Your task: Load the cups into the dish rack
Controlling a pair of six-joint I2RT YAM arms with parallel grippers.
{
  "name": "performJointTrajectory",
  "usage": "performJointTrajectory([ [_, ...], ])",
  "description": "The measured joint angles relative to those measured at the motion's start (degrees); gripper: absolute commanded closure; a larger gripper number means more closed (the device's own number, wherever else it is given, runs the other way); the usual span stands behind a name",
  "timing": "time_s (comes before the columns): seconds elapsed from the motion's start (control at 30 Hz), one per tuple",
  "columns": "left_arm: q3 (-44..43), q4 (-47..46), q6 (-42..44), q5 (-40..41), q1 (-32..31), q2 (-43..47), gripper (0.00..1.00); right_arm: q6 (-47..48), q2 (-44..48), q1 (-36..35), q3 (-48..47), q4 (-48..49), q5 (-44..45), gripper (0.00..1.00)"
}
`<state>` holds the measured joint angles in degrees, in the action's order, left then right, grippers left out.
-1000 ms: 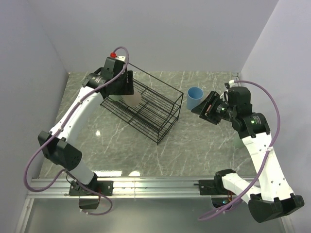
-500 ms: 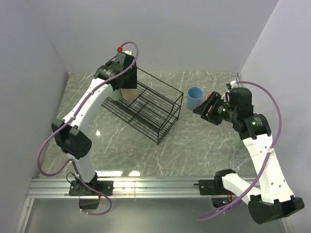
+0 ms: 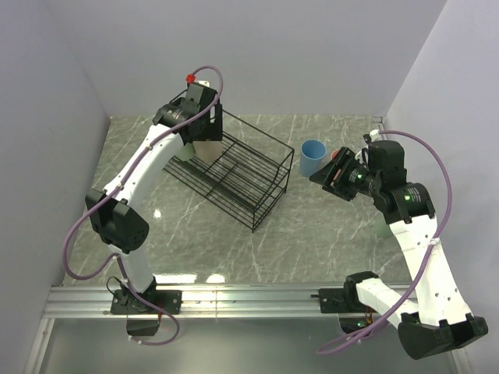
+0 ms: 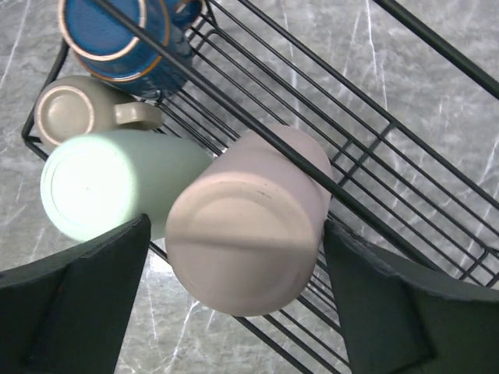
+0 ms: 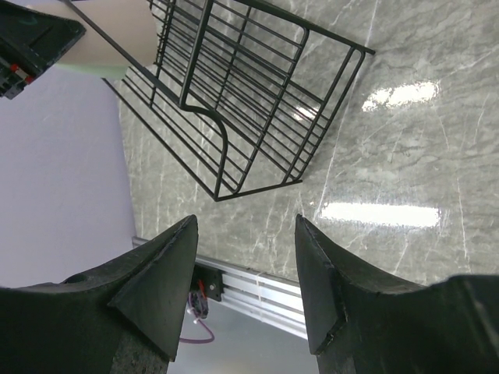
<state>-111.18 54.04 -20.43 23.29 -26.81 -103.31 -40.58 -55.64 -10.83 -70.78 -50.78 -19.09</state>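
The black wire dish rack (image 3: 238, 178) lies slantwise on the marble table. My left gripper (image 3: 199, 131) hovers over its far-left end, open. In the left wrist view a beige cup (image 4: 245, 226) lies on its side in the rack between my fingers (image 4: 70, 312), with a gap on the left. Beside it lie a pale-green tumbler (image 4: 109, 183), a tan handled mug (image 4: 66, 113) and a dark navy mug (image 4: 125, 39). A blue cup (image 3: 313, 156) stands upright on the table right of the rack. My right gripper (image 3: 327, 176) is open and empty just beside it. The pink cup is partly hidden behind my right gripper.
The right wrist view shows the rack's near end (image 5: 249, 101), the marble table (image 5: 390, 156) and the aluminium rail (image 5: 257, 292) at its front edge. Grey walls close in the left, back and right sides.
My left gripper has opened wider over the beige cup at the rack's far-left end beside the other cups. My right gripper has barely shifted.
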Motion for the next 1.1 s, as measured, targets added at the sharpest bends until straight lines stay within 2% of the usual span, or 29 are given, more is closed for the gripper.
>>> performJointTrajectory([
  [0.37,-2.36,-1.49,-0.26,0.04,0.15,1.03,0.01,2.91,-1.2,0.13,-0.74,-1.38,2.93,0.39],
  [0.73,-4.9,-2.25,-3.34,-0.96,0.15,9.07,0.01,5.95,-6.69,0.48,-3.39,-3.26,9.4,0.39],
  [0.87,1.22,-3.82,-5.73,-1.92,0.15,17.92,0.01,6.64,-12.9,0.9,-6.47,-3.37,12.5,0.39],
  [1.1,19.21,-5.57,-9.75,-5.11,0.15,34.27,0.01,8.68,-28.02,2.03,-18.32,-2.62,16.9,0.4],
])
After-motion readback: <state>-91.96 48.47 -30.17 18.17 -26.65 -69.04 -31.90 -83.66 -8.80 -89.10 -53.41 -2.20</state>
